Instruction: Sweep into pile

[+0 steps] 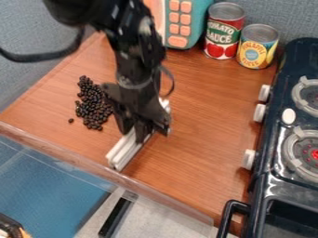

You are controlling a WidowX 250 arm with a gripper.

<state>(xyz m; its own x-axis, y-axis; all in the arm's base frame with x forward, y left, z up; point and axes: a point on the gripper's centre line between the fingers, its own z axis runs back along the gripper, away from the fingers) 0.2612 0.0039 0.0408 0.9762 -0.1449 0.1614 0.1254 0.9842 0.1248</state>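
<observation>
End effector (142,132) gripping white bar (123,150), apparently sweeper, on tabletop (205,104) between dark beans (93,106) and stove (272,160). Beans loosely heaped, one stray. Step judged: lining up sweep; next move needs bar brought broadside against beans.

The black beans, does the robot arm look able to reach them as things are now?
Probably yes: the black beans lie close beside the gripper and its white bar, with nothing visible between.

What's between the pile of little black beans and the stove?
The gripper and the white bar it holds, then bare wooden counter up to the stove, in the camera view.
</observation>
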